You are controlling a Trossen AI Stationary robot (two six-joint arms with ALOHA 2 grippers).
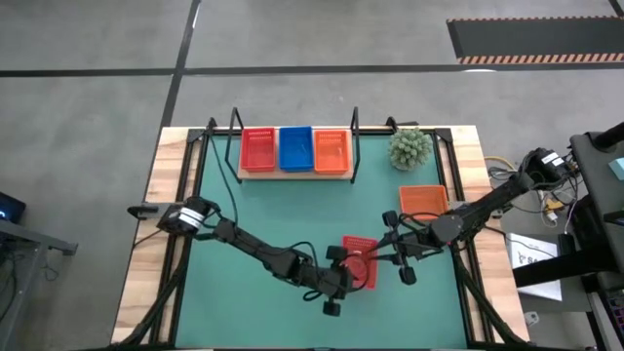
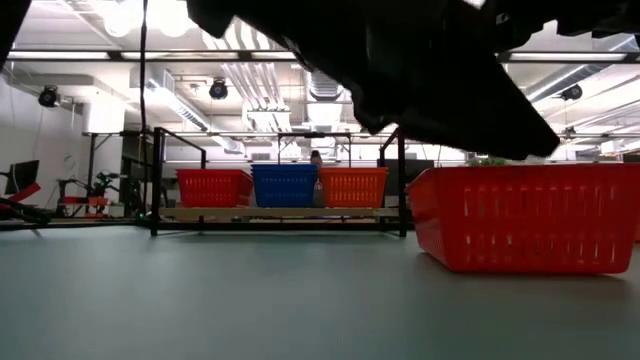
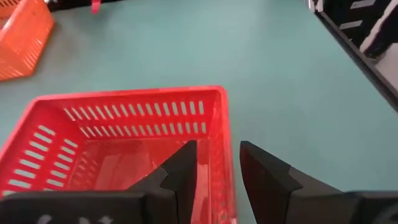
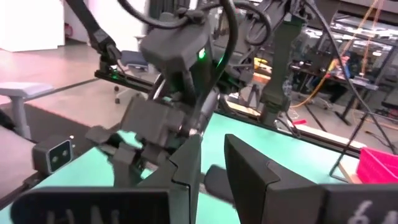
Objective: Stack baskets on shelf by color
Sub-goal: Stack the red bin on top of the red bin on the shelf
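Green-topped tabletop (image 1: 292,210) with light-wood border — carries everything below.

Flat light-wood shelf (image 1: 295,174) with thin black upright end frames, at the far edge: holds three mesh baskets side by side, red basket (image 1: 257,149), blue basket (image 1: 295,147), orange basket (image 1: 331,150).

Loose orange mesh basket (image 1: 423,200), on the tabletop near the right arm; not yet shelved.

Loose red plastic mesh basket (image 3: 124,146), resting on the tabletop near the front centre — the item in hand.

Left gripper (image 3: 214,165): fingers spread, straddling one basket wall, one finger inside, one outside; not yet clamped.

Right gripper (image 4: 211,162): fingers parted, holding nothing, just beside the loose red basket.

Handling note: close squarely on the wall, lift level, then set it into the shelved red basket.
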